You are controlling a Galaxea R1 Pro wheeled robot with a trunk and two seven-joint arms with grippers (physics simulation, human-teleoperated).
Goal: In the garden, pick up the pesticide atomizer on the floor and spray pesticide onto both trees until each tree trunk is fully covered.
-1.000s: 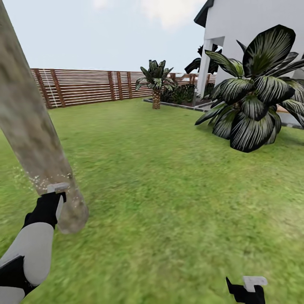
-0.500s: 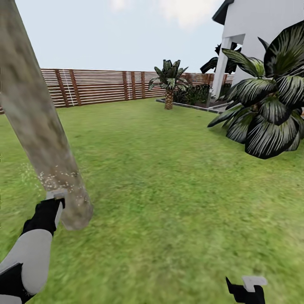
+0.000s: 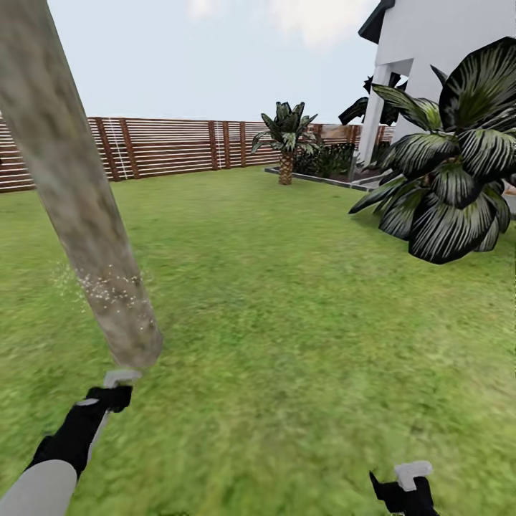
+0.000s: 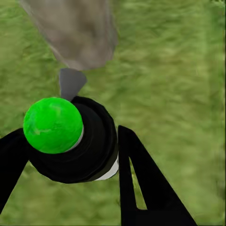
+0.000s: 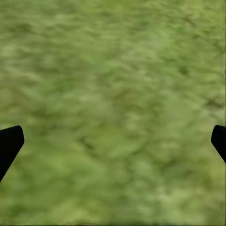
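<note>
The left gripper (image 4: 70, 155) is closed around the pesticide atomizer (image 4: 75, 141); in the left wrist view its black fingers (image 4: 141, 183) press both sides of the black bottle, and the top of the bottle appears green, not red. From this gripper, in the head view, the tree trunk (image 3: 79, 208) stands close, at about 12 o'clock, with its base just beyond the gripper. Its long axis rises and leans toward 11 o'clock. White specks (image 3: 107, 283) lie on the lower bark. The left arm is clearly the nearer one. The right gripper (image 3: 405, 487) hangs well apart at 5 o'clock over the grass (image 3: 301, 322), its fingers spread wide and empty.
</note>
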